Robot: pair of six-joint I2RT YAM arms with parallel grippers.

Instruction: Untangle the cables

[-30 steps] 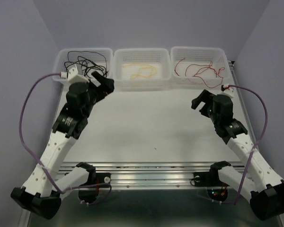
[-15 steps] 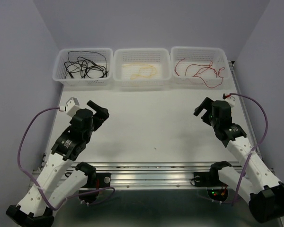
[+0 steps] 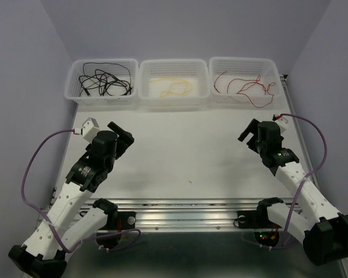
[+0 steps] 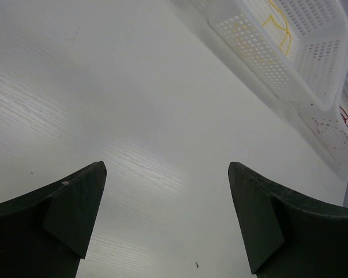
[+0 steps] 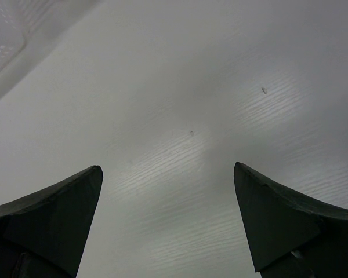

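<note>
The black cables (image 3: pixel 104 81) lie looped in the left white basket (image 3: pixel 74 95). The yellow cables (image 3: pixel 174 87) lie in the middle basket (image 3: pixel 174 103) and also show in the left wrist view (image 4: pixel 278 26). The red cables (image 3: pixel 246 87) lie in the right basket (image 3: pixel 243 99). My left gripper (image 3: pixel 120 133) is open and empty above the bare table, well short of the baskets. My right gripper (image 3: pixel 250 130) is open and empty above the table at the right. Both wrist views show wide-apart jaws with nothing between them.
The three baskets stand in a row along the far edge of the white table (image 3: pixel 185 150). Thick purple cables (image 3: pixel 37 156) loop out from each arm. Purple walls close in the left, right and back.
My left arm has pulled back from the black-cable basket to the near left of the table. My right arm has drawn back slightly. The cables have not moved.
</note>
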